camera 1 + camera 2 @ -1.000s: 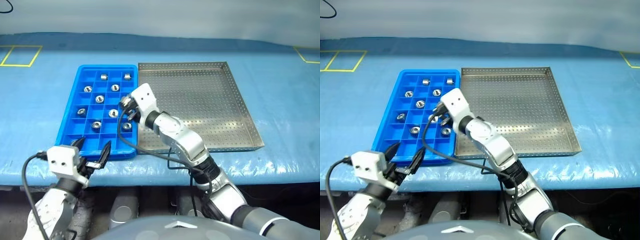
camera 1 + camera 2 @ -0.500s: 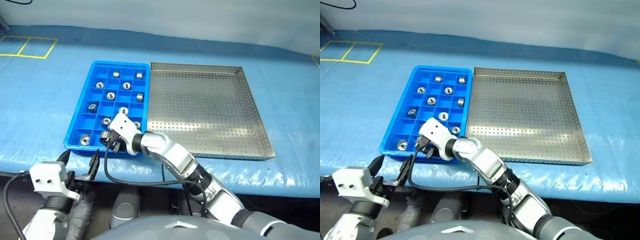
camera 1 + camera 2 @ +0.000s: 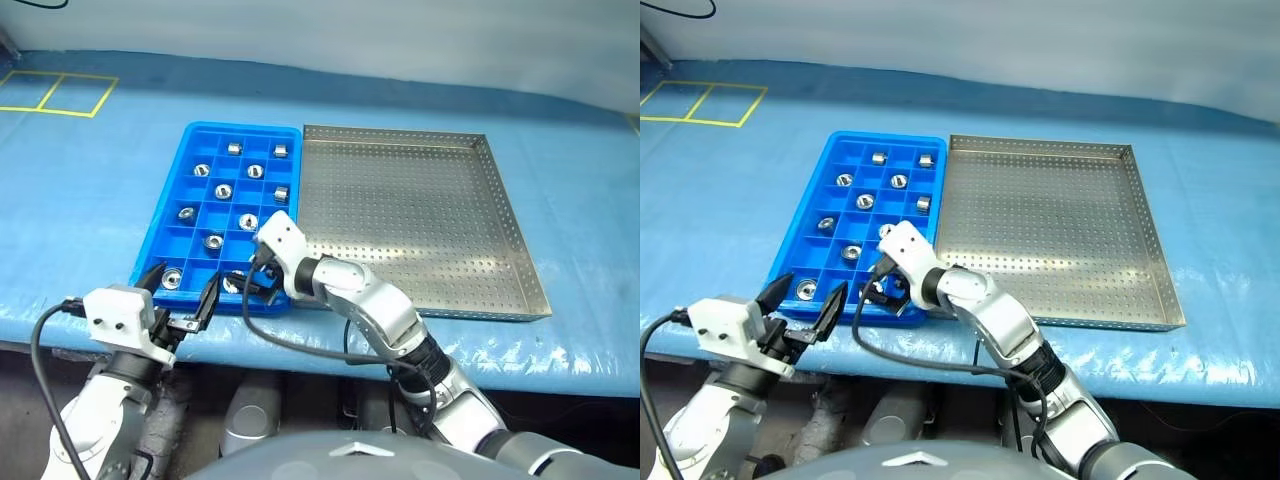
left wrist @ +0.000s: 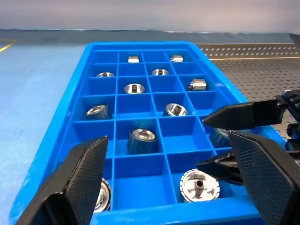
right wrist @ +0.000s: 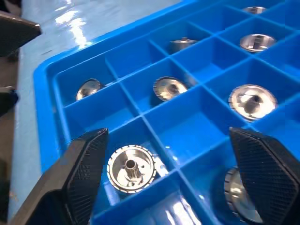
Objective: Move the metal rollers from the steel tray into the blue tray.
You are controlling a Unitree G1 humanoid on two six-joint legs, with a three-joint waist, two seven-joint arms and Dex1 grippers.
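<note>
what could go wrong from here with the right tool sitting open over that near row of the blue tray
1. The right tool hangs open low over the blue tray, a metal roller in the cell between its fingers. Lifting out crooked could clip a divider and shift the tray.
2. The left tool is open just off the tray's near rim, beside the right one; the two arms may bump as the right pulls back.
3. The steel tray looks emptied, so another reach there would grab nothing.
</note>
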